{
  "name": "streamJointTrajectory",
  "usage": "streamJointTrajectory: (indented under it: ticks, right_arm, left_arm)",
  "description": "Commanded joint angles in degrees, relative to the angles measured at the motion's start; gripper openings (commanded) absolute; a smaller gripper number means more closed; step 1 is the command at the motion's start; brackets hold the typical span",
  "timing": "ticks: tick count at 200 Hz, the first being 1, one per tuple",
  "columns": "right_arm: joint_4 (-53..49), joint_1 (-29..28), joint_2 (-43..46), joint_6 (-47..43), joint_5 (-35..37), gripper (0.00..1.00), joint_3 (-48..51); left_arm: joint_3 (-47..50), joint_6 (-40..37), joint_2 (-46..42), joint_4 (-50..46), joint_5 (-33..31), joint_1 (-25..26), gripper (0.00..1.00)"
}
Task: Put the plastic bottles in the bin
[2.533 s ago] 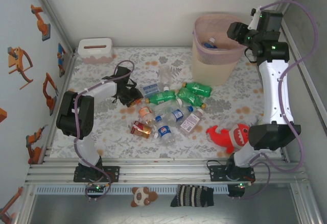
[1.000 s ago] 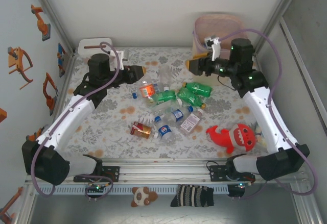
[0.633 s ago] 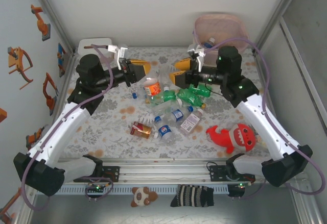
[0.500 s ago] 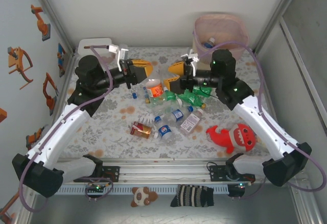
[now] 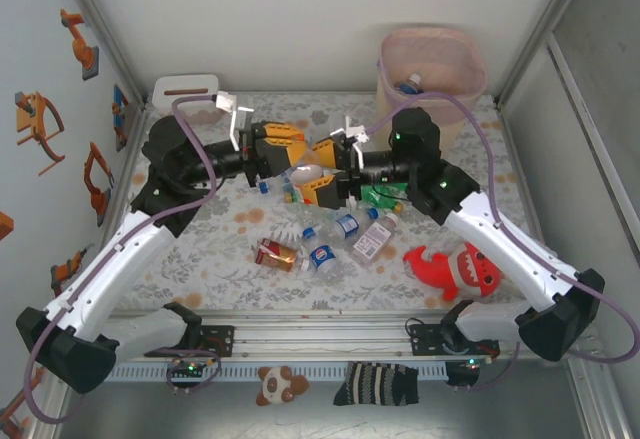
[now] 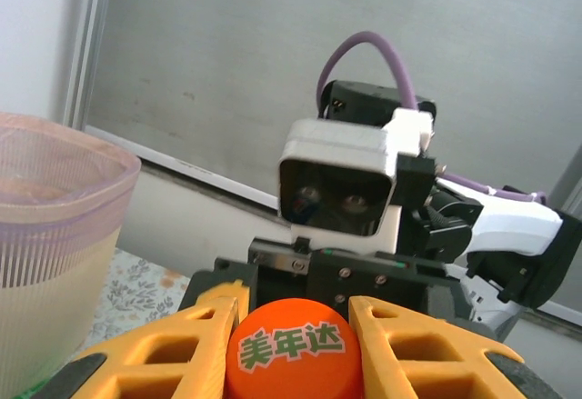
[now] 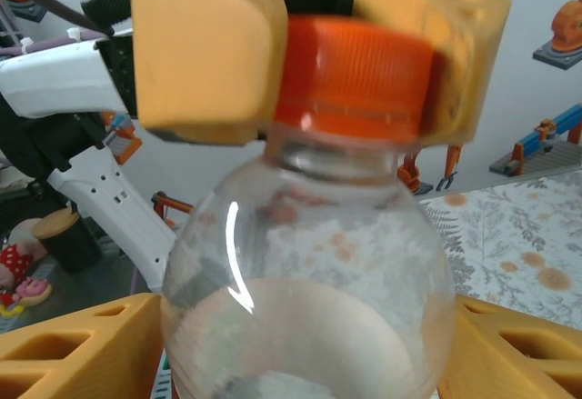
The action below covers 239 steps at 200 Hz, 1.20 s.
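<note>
A clear bottle (image 5: 305, 172) with an orange cap (image 6: 289, 349) hangs in the air above the table's middle. My left gripper (image 5: 292, 154) is shut on that cap, which is pinched between its yellow fingers (image 7: 205, 44). My right gripper (image 5: 316, 176) faces it, open, with its fingers (image 7: 73, 349) on either side of the bottle's body (image 7: 309, 281) and very close to it. More plastic bottles (image 5: 345, 225) lie on the mat below, some green (image 5: 382, 196) and partly hidden by the right arm. The beige bin (image 5: 430, 54) stands at the far right with a bottle (image 5: 408, 85) inside.
A red plush shark (image 5: 455, 264) lies near the right arm's base. A low white box (image 5: 185, 94) sits at the far left corner. The bin's wall (image 6: 55, 235) shows at the left of the left wrist view. Both arms cross the table's centre.
My left gripper has carried the orange-capped bottle up and to the right. My right gripper swung left from near the bin to meet it, and its jaws widened around the bottle's body.
</note>
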<state>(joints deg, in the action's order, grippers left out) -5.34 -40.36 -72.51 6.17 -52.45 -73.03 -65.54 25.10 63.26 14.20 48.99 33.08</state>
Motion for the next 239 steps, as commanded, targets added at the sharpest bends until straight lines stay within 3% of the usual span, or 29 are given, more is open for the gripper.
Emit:
streamJointTrajectory:
  ticks: [1,59,81,101,121,147,185,208,239]
  right_arm:
    - [-0.8,-0.7,0.6,-0.9,-0.2,0.71,0.8]
    - [-0.5,-1.3,-1.0,1.0,-0.3,0.58,-1.7]
    - [-0.9,-1.3,-0.7,1.3,2.5,0.52,-2.4]
    - [-0.6,-1.3,0.2,2.2,8.8,0.51,-2.3]
    - [-1.7,-1.1,1.1,1.4,13.2,0.5,-2.8]
    - [-5.3,0.3,1.5,-0.4,17.7,0.5,-5.0]
    - [-11.8,4.9,0.1,-1.8,24.4,0.5,-10.0]
    - [-15.8,9.7,-1.9,-1.1,29.5,0.5,-14.6]
    - [-18.3,17.1,-5.3,-1.2,31.3,0.5,-20.3]
  left_arm:
    - [-1.1,-1.3,-1.6,2.8,0.8,0.4,0.0]
    - [-1.7,-1.5,-2.4,2.4,-0.1,0.6,0.0]
    - [-2.6,-3.3,-2.9,-0.5,-1.7,0.6,0.07]
    - [-2.5,-4.8,-4.0,-3.7,-5.5,0.6,0.29]
    - [-2.2,-6.8,-5.4,-8.6,-12.0,0.5,0.57]
    - [-1.0,-8.7,-8.1,-12.7,-20.2,0.5,0.7]
    - [1.2,-10.0,-10.8,-16.6,-26.4,0.5,0.72]
    - [1.7,-9.3,-11.3,-18.3,-27.2,0.6,0.71]
    - [2.7,-8.4,-11.5,-18.7,-27.6,0.6,0.71]
